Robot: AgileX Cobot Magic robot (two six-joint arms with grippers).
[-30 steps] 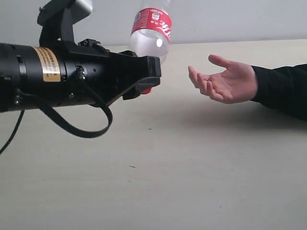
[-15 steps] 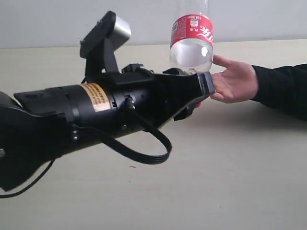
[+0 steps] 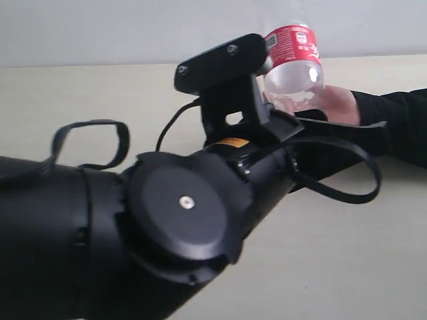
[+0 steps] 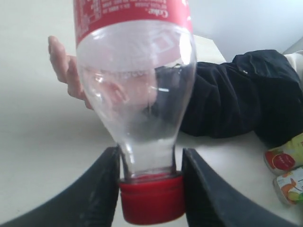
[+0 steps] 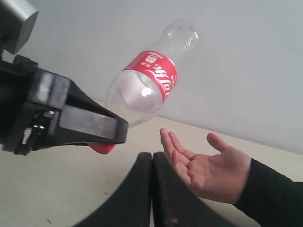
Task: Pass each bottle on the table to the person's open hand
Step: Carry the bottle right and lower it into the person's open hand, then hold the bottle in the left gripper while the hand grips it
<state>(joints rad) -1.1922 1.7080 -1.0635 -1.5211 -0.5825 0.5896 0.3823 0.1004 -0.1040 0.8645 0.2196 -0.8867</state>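
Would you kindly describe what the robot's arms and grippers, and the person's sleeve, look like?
The left arm is a glossy black cylinder with a round end cap, a yellow label and looping flat black cables. The left gripper's fingers are black, broad and tapering; the right gripper is black too. The person wears a black long sleeve.

I'm looking at a wide, pale beige table (image 3: 347, 267) that runs back to a plain wall. A dark-sleeved forearm (image 3: 400, 127) rests on its far right side. Through the left wrist camera I see a yellowish bottle (image 4: 284, 158) and a green-white labelled bottle (image 4: 291, 185) on the table just beside that sleeve. Tiny dark specks (image 5: 105, 193) dot the surface.
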